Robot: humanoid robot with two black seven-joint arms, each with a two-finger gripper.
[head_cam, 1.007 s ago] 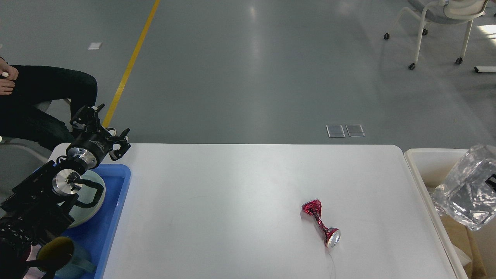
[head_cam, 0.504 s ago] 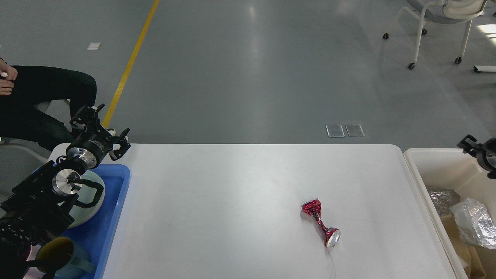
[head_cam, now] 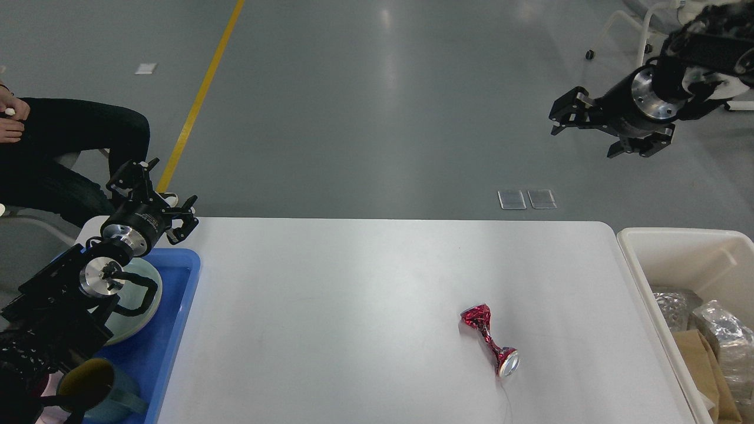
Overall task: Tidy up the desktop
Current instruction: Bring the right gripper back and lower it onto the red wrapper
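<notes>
Across the lower middle of the view stretches the desktop (head_cam: 353,306), one large white tabletop with rounded far corners; its near edge is cut off by the bottom of the view. One crushed red can (head_cam: 490,340) lies on it, right of centre, twisted thin in the middle, with its silver end facing the near side.

Two black arms are visible. The left gripper (head_cam: 154,197) hangs over the far left corner of the desktop, its fingers spread apart and holding nothing. The right gripper (head_cam: 601,129) is raised high at the upper right, above the grey floor beyond the table, its fingers also spread and empty.

One blue tray (head_cam: 177,306) sits at the left edge of the desktop, partly hidden by the left arm. It holds one pale round plate (head_cam: 138,306), mostly covered by the arm, and one dark teal mug (head_cam: 97,388), cut off at the bottom.

One white bin (head_cam: 677,253) stands just beside the right edge, cropped by the frame. Inside are crumpled clear plastic (head_cam: 721,330) and brown cardboard (head_cam: 698,359), hard to count.

One seated person (head_cam: 59,147) shows at the far left, only legs and a hand.
</notes>
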